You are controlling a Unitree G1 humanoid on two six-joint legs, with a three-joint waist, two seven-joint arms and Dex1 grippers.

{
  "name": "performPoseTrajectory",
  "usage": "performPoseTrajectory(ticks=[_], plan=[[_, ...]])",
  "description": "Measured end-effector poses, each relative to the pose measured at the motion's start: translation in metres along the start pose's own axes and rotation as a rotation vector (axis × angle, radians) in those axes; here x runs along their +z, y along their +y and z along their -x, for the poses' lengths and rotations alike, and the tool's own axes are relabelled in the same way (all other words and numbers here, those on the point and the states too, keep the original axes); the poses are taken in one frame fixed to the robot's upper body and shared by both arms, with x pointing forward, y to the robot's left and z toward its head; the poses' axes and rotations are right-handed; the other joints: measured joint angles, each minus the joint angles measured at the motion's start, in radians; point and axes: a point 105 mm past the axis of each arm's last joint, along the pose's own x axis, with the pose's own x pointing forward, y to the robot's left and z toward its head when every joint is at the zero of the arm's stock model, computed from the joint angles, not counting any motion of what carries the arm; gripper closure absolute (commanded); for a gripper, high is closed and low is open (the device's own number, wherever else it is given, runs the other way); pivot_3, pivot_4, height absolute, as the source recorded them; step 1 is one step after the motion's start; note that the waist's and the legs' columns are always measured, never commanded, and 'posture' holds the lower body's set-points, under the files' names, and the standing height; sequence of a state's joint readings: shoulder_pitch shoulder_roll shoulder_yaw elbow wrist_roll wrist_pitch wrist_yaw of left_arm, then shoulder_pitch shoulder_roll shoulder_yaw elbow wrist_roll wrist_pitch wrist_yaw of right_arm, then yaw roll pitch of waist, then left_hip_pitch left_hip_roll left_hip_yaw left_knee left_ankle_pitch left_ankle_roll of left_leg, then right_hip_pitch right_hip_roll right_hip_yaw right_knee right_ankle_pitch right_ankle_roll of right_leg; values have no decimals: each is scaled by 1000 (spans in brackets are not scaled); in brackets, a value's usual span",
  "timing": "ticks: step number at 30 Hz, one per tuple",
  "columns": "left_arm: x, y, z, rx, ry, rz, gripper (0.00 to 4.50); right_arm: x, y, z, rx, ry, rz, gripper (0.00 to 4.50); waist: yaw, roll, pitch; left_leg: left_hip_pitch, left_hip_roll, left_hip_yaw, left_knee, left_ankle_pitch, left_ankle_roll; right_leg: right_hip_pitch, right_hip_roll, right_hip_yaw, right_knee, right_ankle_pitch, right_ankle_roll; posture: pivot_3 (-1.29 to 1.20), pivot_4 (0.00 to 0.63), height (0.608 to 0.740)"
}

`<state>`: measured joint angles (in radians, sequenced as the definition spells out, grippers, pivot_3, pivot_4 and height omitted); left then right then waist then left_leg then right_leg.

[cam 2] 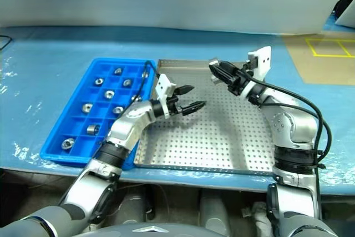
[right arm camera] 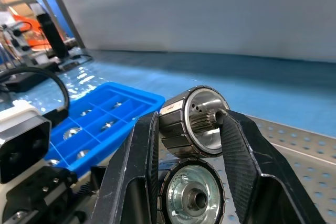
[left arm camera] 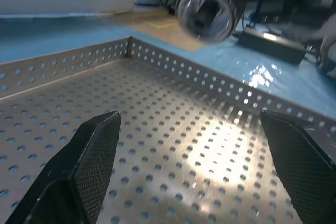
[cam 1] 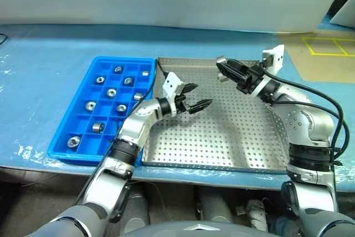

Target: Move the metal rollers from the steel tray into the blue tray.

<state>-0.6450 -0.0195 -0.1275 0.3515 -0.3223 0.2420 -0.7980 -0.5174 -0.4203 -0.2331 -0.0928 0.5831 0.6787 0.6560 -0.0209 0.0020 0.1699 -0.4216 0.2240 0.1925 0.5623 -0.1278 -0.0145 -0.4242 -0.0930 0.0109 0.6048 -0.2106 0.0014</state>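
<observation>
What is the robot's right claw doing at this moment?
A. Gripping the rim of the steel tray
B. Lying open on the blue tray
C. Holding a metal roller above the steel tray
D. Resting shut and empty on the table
C: the right claw is shut on a metal roller, raised over the perforated steel tray.

A blue-covered table (cam 1: pixel 50 70) carries the blue tray (cam 1: pixel 84 148) and the steel tray (cam 1: pixel 233 142), set side by side and touching. A tan mat (cam 1: pixel 321 62) with yellow lines lies at its far right.
</observation>
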Motion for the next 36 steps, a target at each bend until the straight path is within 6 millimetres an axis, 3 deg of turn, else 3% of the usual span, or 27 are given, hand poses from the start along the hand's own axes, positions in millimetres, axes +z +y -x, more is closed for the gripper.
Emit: performPoseTrajectory(ticks=[6, 31, 36], plan=[[31, -8, -20, -32, -114, 79, 35, -3, 1, -2, 0, 10, -2, 3180, 5, 0, 0, 3, 0, 5, 0, -1, 1, -1, 0, 9, 0, 0, 0, -401, 150, 740], [17, -6, -23, -49, 11, -6, 35, -19, -5, -3, -48, 38, -48, 3180, 5, 0, 0, 2, -1, 10, -1, -1, 2, -6, 1, 14, 0, 0, 0, -409, 150, 740], [-24, -23, -24, -120, 172, 60, 35, -3, 8, -11, 17, -41, -70, 3180, 4, -1, 0, 1, -1, 11, -2, -2, 2, -8, 1, 15, 0, 0, 0, -420, 150, 740]])
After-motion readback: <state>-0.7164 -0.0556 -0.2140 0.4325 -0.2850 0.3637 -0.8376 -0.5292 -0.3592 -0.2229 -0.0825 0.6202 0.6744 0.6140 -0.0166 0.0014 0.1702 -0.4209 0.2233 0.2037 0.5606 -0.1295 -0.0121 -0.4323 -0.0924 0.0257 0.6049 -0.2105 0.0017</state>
